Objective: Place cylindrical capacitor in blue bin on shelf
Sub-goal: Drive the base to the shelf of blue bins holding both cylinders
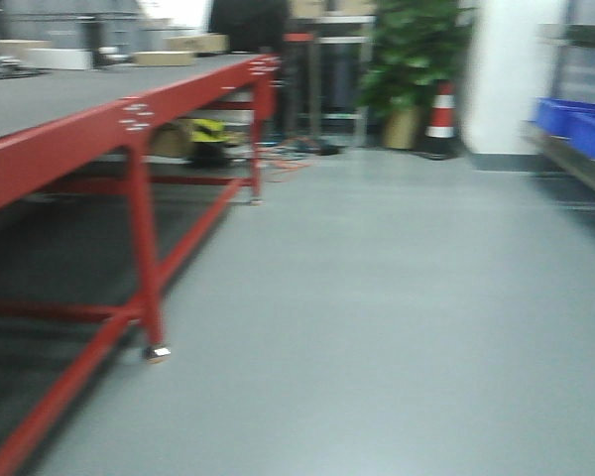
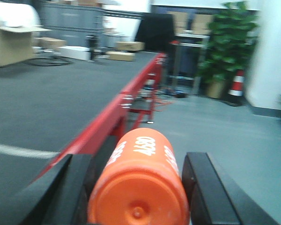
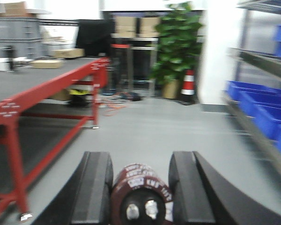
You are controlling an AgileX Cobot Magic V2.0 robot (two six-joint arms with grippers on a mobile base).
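While left gripper (image 2: 138,161) clasps orange cylinder (image 2: 140,187) and right gripper (image 3: 139,158) capacitor (image 3: 141,197), floor (image 3: 154,126) beside shelf (image 3: 262,65) lies open.

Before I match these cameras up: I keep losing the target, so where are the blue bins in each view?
Front view: blue bins at the right edge, upper part.
Left wrist: not clearly in it; only a blurred blue sliver at the right edge.
Right wrist: down the right side, on the shelf.
Shared landmark: the plant at the back.
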